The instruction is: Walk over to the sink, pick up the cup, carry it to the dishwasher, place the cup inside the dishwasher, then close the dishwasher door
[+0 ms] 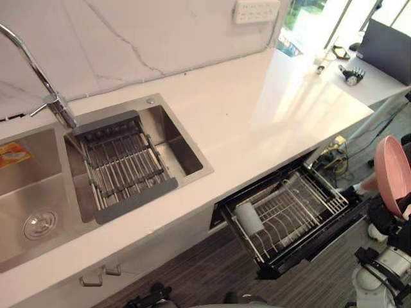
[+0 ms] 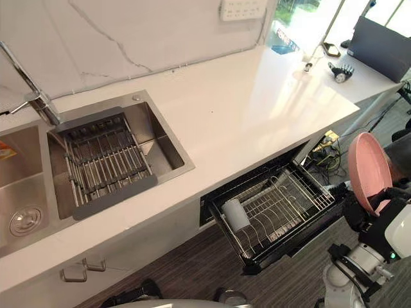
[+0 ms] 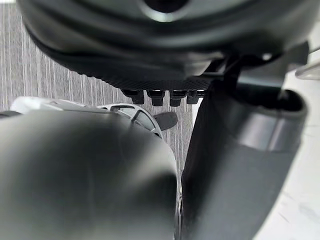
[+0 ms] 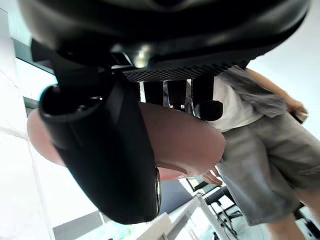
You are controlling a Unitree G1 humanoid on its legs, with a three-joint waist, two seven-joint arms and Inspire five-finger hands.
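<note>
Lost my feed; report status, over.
Right hand shut on pink dish. Left hand hangs low. Dishwasher drawer open, white cup lying inside. Person near right hand.

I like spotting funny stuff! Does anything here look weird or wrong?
Yes. The right hand grips a pink plate held up on its edge, not a cup. A pale cup already seems to lie on its side in the open dishwasher rack. Nothing looks spilled or broken.
</note>
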